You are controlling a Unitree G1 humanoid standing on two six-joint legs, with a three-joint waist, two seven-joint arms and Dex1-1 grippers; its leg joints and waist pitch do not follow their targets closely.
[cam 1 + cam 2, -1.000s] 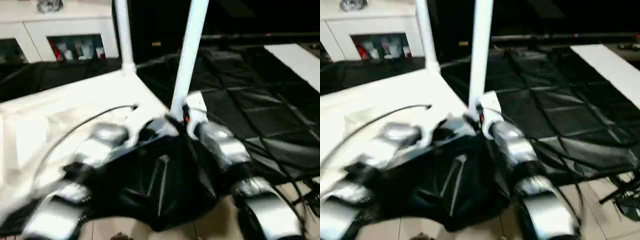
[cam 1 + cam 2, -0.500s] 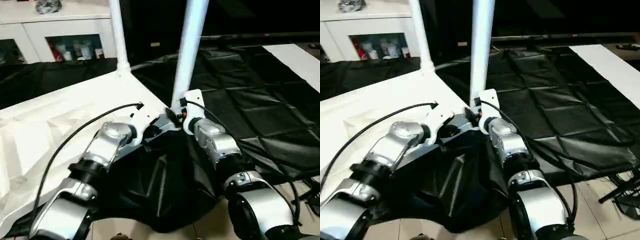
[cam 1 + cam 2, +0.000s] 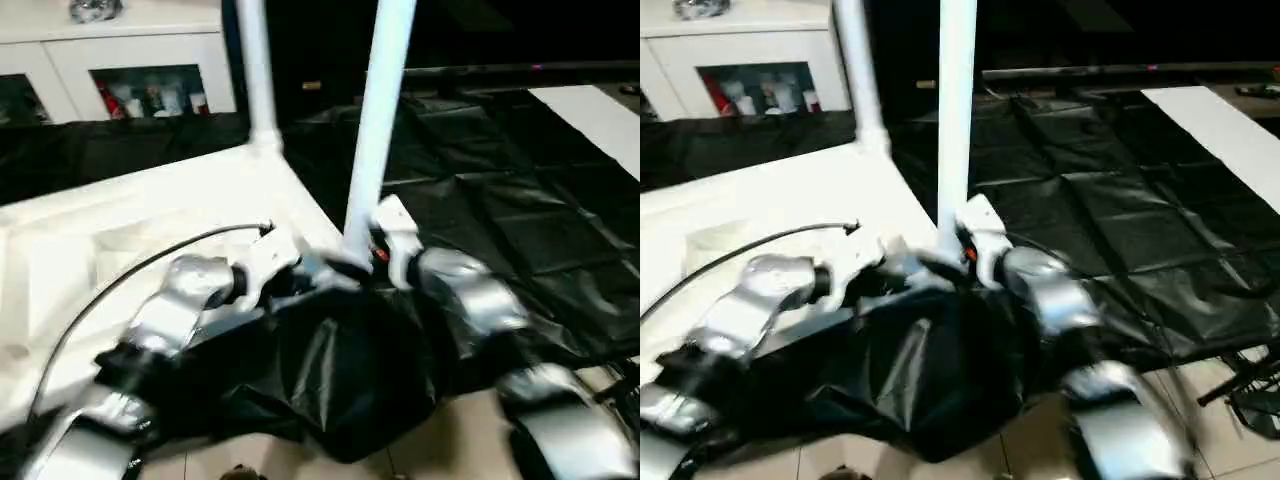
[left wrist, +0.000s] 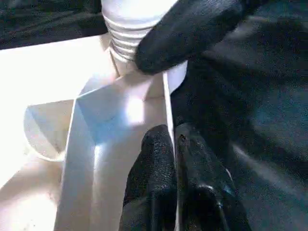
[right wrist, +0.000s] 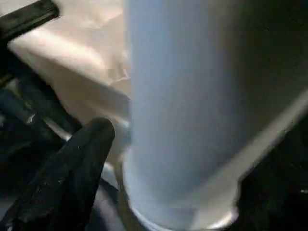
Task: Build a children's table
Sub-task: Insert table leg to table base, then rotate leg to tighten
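At the near corner of the upturned tabletop (image 3: pixel 150 215), which lies underside-up on black sheeting (image 3: pixel 520 200), a white tapered leg (image 3: pixel 378 120) stands upright with its base in the corner socket. A second leg (image 3: pixel 256 70) stands at the far corner.

Left gripper (image 4: pixel 174 159): fingers pressed together and pinching the thin rim wall of the tabletop just beside the socket. Right gripper (image 3: pixel 958 255): at the foot of the near leg, one black finger (image 5: pixel 72 168) beside the tube's base. The jaws appear spread around the tube rather than clamped on it, but I cannot tell this for certain.

Handling assessment, as judgement. The leg is a hollow plastic tube: light, stiff and smooth, so a two-finger hold may slip when twisted. The left wrist view shows ridged rings (image 4: pixel 126 36) at its lower end, suggesting a screw or push fit that needs the leg kept square to the socket. Best hold is low on the tube, close to the socket, where leverage on the joint is least. The tabletop is a light ribbed moulding, rigid enough overall, yet its rim wall is thin and may flex under a hard pinch. It could also slide on the sheeting, so bracing it at the rim near the socket is sound.

A white cabinet (image 3: pixel 130 60) stands behind the work.
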